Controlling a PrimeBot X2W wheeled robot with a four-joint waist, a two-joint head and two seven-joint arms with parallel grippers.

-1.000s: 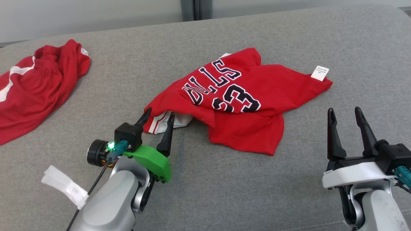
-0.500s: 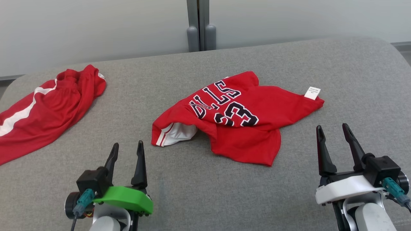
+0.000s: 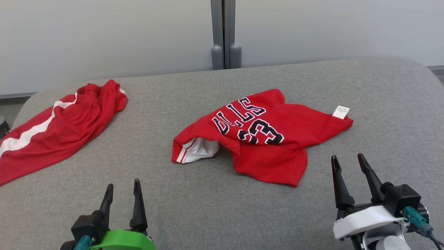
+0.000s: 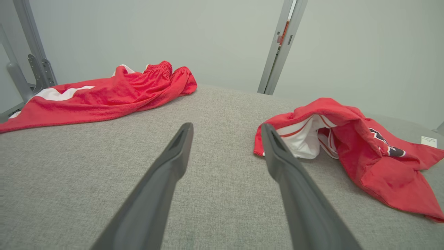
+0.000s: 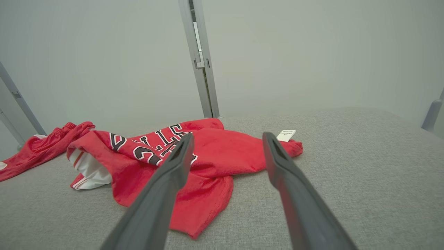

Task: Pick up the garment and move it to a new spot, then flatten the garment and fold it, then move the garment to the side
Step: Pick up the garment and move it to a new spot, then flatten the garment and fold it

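The garment point(image 3: 277, 139) is a red jersey with black-and-white lettering and a white tag. It lies crumpled and partly folded over itself in the middle of the grey padded surface point(image 3: 208, 208), with its white lining showing at the left end. My left gripper point(image 3: 123, 184) is open and empty at the near left, well short of the jersey. In the left wrist view the left gripper point(image 4: 226, 126) points past the jersey point(image 4: 381, 166), which lies to its right. My right gripper point(image 3: 347, 157) is open and empty at the near right. In the right wrist view the right gripper point(image 5: 228, 136) faces the jersey point(image 5: 215, 152).
A second red piece with a white stripe, a pair of shorts point(image 3: 59, 128), lies at the far left and hangs toward that edge. It also appears as the shorts point(image 4: 104, 97) in the left wrist view. A grey post point(image 3: 225, 34) stands against the pale wall behind the surface.
My left gripper has left the jersey's white-trimmed edge and drawn back to the near left, open. The head view has tilted up. The jersey lies where it was.
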